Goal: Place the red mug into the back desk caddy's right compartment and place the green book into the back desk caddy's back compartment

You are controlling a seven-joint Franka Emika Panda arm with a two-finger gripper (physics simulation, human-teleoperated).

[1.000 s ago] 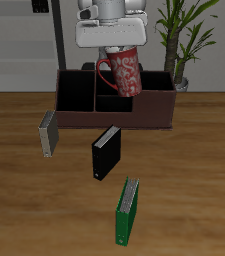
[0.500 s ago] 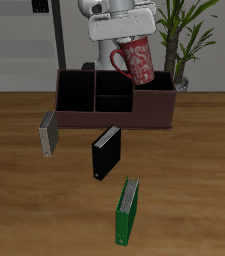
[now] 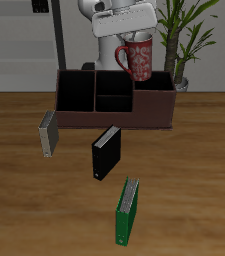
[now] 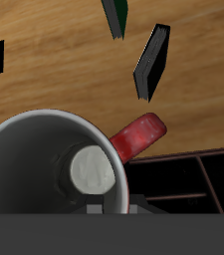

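- The gripper is pinching the red mug by its rim and holding it in the air, mouth upward and roughly upright, with the loop handle turned toward the caddy's divided sections.
- The back desk caddy is standing on the counter, its long axis running across the exterior view; the right compartment, its widest undivided section, is lying partly beneath the mug.
- Deciding relation: the mug is hanging only partly over the right compartment, its left side and handle overlapping the divider and middle section, so the coming move is, by judgement, a shift to the right before the descent.
- In the wrist view the mug's white interior and red handle are filling the foreground, with the caddy's brown dividers showing past them.
- The green book is lying well apart from the caddy, nearest the counter's front edge, its long axis pointing roughly toward the caddy; the back compartment is holding nothing visible.
- A black book and a grey-white book are lying between the green book and the caddy.
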